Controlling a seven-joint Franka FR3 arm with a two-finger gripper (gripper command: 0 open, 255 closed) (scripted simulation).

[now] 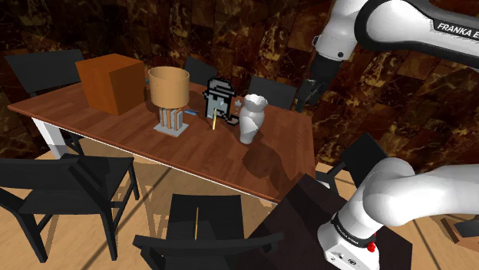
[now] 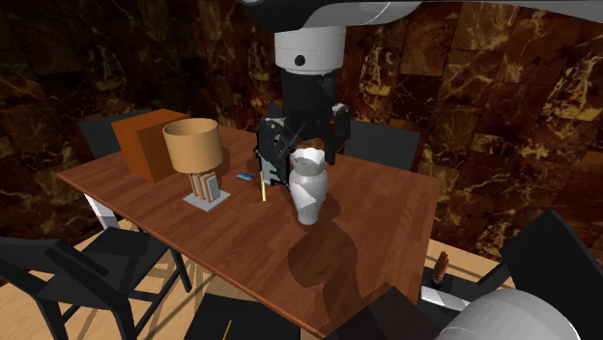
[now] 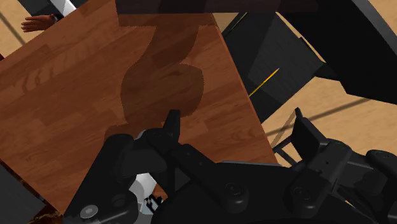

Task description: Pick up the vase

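The vase point(image 1: 252, 119) is white with a narrow neck and a flared rim, and it stands upright on the wooden table point(image 1: 153, 146). In the second exterior view the vase point(image 2: 308, 188) sits near the table's middle. My black gripper point(image 1: 308, 96) hangs at the shoulder view's right of the vase, about level with its top and apart from it. From the second exterior view the gripper point(image 2: 301, 138) shows just behind and above the vase's rim. In the wrist view the gripper point(image 3: 238, 127) is open, with bare tabletop and the table's edge between its fingers point(image 3: 172, 124).
On the table stand a brown box point(image 1: 111, 83), a tan cylinder on a small stand point(image 1: 169, 96), a grey-and-black blocky figure point(image 1: 220, 98) and a thin yellow stick point(image 1: 213, 123). Black chairs point(image 1: 69, 184) ring the table. The robot's stand point(image 1: 307, 222) is at the near right.
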